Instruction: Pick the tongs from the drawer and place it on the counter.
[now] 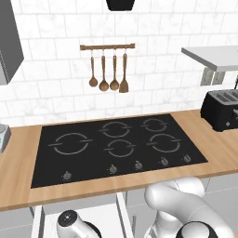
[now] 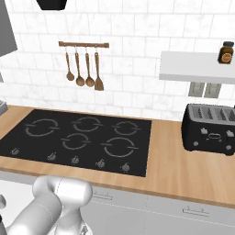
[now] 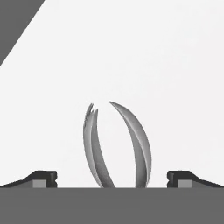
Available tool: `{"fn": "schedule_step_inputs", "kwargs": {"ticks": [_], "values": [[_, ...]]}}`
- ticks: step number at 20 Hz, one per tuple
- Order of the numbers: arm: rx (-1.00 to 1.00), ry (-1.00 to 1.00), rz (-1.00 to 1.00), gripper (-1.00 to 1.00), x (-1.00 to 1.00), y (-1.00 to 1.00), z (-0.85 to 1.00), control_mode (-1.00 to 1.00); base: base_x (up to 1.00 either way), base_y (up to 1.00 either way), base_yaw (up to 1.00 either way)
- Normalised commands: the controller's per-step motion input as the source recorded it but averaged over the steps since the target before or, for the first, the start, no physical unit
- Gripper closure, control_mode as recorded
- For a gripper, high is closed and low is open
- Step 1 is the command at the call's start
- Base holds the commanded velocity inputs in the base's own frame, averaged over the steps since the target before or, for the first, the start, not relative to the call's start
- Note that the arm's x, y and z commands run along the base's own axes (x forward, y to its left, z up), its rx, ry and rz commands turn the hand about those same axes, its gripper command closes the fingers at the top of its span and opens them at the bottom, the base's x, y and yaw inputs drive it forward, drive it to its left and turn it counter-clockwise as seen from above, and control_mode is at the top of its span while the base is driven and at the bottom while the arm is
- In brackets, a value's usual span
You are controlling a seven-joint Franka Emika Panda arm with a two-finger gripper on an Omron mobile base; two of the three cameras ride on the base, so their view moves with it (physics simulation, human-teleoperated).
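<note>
Tongs (image 3: 117,146), slim grey metal, lying on the white floor of the drawer (image 3: 144,52) between the spread fingertips of the gripper (image 3: 112,178); probably light, stiff and slick, best pinched across both arms near mid-length, before transfer to the counter (image 1: 21,186).

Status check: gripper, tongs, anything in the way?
Gripper open, astride the tongs. Tongs lying on the drawer floor, not gripped. Nothing beside them.
</note>
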Motion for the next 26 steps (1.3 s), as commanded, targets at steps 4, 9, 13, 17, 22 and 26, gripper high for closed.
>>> {"fn": "schedule_step_inputs", "kwargs": {"ticks": [4, 9, 13, 17, 22, 26], "values": [[0.00, 0.00, 0.00, -1.00, 0.08, 0.00, -0.17, -1.00, 0.00, 0.00, 0.00], [0.00, 0.00, 0.00, -1.00, 0.03, 0.00, -0.08, -1.00, 0.00, 0.00, 0.00], [0.00, 0.00, 0.00, -1.00, 0.02, 0.00, -0.13, -1.00, 0.00, 0.00, 0.00], [0.00, 0.00, 0.00, -1.00, 0.02, 0.00, -0.29, -1.00, 0.00, 0.00, 0.00], [0.00, 0.00, 0.00, -1.00, 0.02, 0.00, -0.24, -1.00, 0.00, 0.00, 0.00], [0.00, 0.00, 0.00, -1.00, 0.02, 0.00, -0.16, -1.00, 0.00, 0.00, 0.00]]}}
